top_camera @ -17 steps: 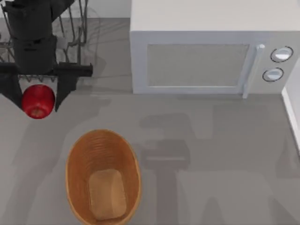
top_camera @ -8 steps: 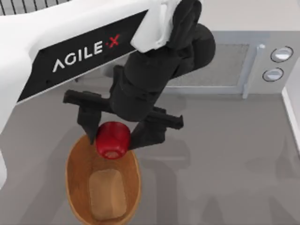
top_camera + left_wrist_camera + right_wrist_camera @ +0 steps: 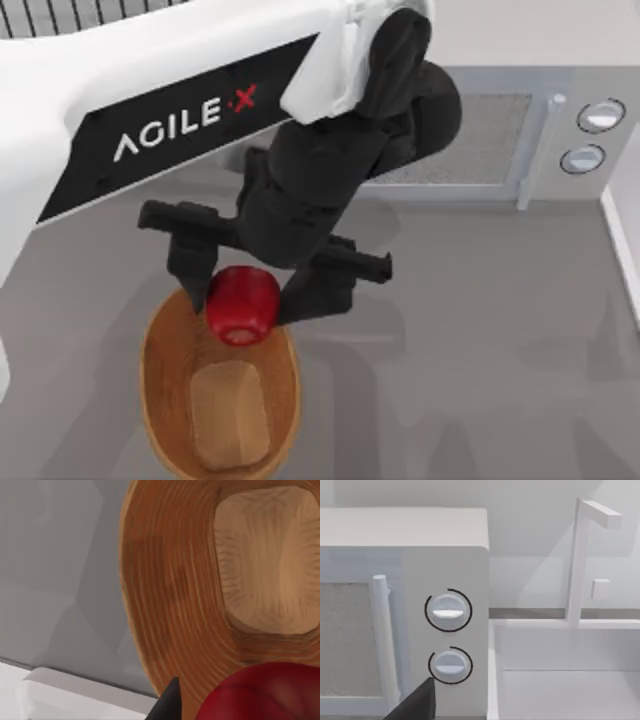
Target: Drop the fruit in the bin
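The left gripper (image 3: 243,290) hangs above the worktop (image 3: 480,340), its fingers (image 3: 188,272) pinching the apple (image 3: 241,305) from both sides. Below the fingertips lies the basket (image 3: 160,400); the apple sits over its far rim, beside the microwave (image 3: 560,130). The right gripper (image 3: 415,705) faces the microwave's knobs; whether it is spread or closed cannot be told.

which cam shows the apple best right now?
Top view: the apple shows nearly whole between the left gripper's jaws, over the basket's rim. The left wrist view catches just its red edge. The right wrist view faces the microwave.
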Motion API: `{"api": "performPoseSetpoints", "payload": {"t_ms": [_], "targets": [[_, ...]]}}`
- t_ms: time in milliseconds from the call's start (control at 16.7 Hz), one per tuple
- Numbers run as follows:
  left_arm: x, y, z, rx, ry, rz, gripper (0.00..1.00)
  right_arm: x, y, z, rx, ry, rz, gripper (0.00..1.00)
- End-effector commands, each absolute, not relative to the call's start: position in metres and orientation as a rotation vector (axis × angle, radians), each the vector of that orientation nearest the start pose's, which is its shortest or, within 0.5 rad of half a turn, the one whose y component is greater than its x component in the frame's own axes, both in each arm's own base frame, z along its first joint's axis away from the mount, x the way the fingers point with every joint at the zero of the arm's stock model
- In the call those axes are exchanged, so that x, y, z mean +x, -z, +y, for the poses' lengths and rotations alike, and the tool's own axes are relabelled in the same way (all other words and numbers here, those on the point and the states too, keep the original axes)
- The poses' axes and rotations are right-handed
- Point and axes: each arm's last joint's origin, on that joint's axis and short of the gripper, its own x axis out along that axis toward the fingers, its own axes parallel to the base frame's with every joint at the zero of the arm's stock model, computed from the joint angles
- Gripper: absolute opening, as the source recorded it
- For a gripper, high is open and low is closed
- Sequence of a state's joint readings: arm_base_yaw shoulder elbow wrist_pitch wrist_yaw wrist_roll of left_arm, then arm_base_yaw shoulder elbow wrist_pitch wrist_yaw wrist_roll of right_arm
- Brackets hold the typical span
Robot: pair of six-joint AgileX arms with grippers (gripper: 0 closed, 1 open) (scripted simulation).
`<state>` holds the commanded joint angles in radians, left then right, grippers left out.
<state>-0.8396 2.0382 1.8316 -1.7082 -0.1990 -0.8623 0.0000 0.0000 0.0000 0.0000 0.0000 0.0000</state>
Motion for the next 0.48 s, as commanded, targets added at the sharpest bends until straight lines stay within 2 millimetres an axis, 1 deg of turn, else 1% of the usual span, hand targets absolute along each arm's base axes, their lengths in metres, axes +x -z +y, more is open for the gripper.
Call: {"api": "performPoseSetpoints", "payload": {"t_ms": [120, 360, 480], "targets": [[0.250, -0.238, -0.260, 0.316, -0.295, 1.624, 0.00, 0.106, -0.160, -0.001, 0.000, 0.000, 0.000, 1.00], [0.244, -0.201, -0.247, 0.332, -0.309, 1.636, 0.00, 0.106, -0.160, -0.001, 0.000, 0.000, 0.000, 1.00], [0.242, -0.193, -0.244, 0.328, -0.308, 1.632, 0.00, 0.106, -0.160, -0.001, 0.000, 0.000, 0.000, 1.00]]}}
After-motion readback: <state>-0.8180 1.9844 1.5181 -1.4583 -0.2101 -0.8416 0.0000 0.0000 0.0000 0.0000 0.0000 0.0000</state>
